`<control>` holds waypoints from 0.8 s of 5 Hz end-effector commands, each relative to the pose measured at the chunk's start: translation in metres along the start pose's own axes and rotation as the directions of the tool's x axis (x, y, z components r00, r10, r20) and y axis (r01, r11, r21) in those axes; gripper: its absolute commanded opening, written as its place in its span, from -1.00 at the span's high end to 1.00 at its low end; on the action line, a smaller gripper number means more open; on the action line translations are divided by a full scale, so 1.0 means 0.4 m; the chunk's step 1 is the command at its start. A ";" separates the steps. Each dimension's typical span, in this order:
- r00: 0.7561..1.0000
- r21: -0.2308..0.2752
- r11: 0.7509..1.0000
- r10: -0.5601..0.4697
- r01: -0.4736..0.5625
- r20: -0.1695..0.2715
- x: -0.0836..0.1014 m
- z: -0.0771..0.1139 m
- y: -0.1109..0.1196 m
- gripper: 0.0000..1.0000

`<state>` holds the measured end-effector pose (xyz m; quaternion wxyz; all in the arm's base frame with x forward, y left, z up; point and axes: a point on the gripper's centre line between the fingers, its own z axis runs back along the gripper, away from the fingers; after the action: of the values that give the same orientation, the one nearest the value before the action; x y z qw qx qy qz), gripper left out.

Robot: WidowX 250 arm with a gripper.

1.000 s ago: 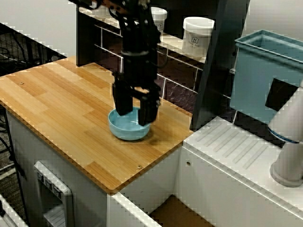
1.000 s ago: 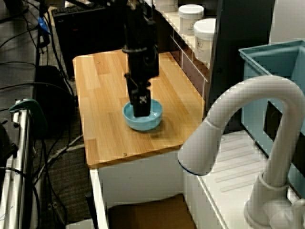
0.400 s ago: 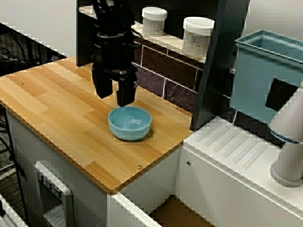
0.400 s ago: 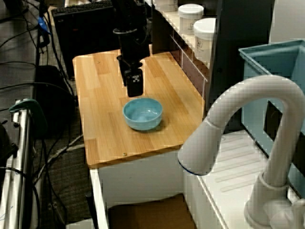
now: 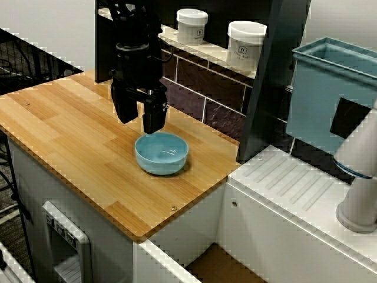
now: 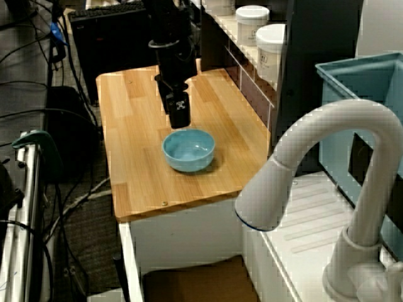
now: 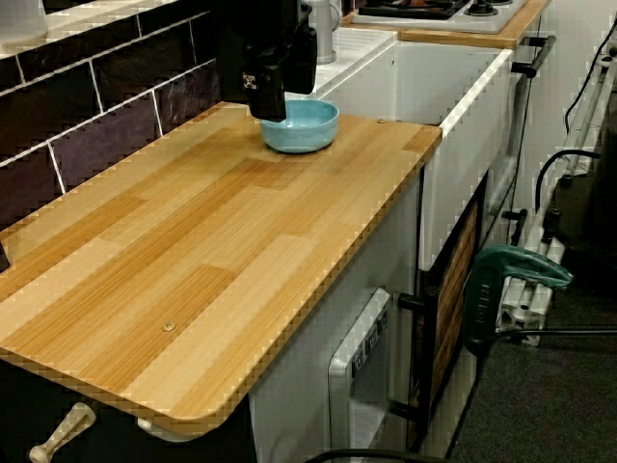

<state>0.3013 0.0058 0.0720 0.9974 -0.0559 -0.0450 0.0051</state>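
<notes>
A light blue bowl stands empty on the wooden counter, near its right end. My black gripper hangs open just above and behind the bowl's left rim, with nothing between its fingers. In the view past the faucet, the gripper is a short way above the far edge of the bowl. In the view along the counter, the gripper partly covers the left side of the bowl.
Two white jars stand on a shelf over the dark tiled wall behind the arm. A teal bin, a white drainboard and a white faucet lie to the right. A dark post stands at the counter's right end.
The gripper has moved level from over the bowl toward the back left. The bowl has stayed in place, empty.
</notes>
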 end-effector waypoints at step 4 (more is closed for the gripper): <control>1.000 0.038 0.999 0.010 -0.009 -0.027 0.025 -0.062 0.060 -1.00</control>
<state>0.3085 0.0257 0.0367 0.9991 -0.0405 -0.0122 0.0104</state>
